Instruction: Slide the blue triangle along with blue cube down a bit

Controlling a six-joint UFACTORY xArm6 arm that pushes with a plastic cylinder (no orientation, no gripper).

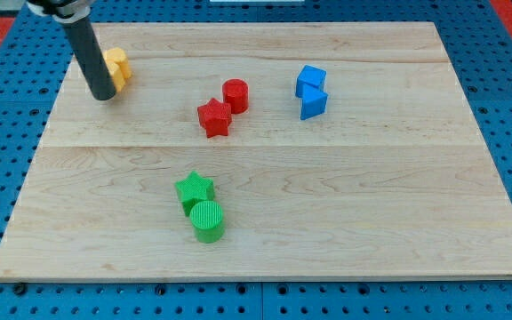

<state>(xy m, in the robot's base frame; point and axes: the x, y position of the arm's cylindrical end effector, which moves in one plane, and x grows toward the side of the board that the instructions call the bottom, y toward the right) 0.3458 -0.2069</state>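
The blue cube [310, 80] sits near the view's top right of the wooden board, and the blue triangle [314, 104] touches it just below. My tip [103, 94] is at the view's top left, far left of both blue blocks, right beside a yellow block [116, 68] that the rod partly hides.
A red cylinder [236, 94] and a red star [213, 117] touch near the board's middle top. A green star [194, 189] and a green cylinder [207, 220] touch lower down. The board [398, 222] lies on a blue pegboard.
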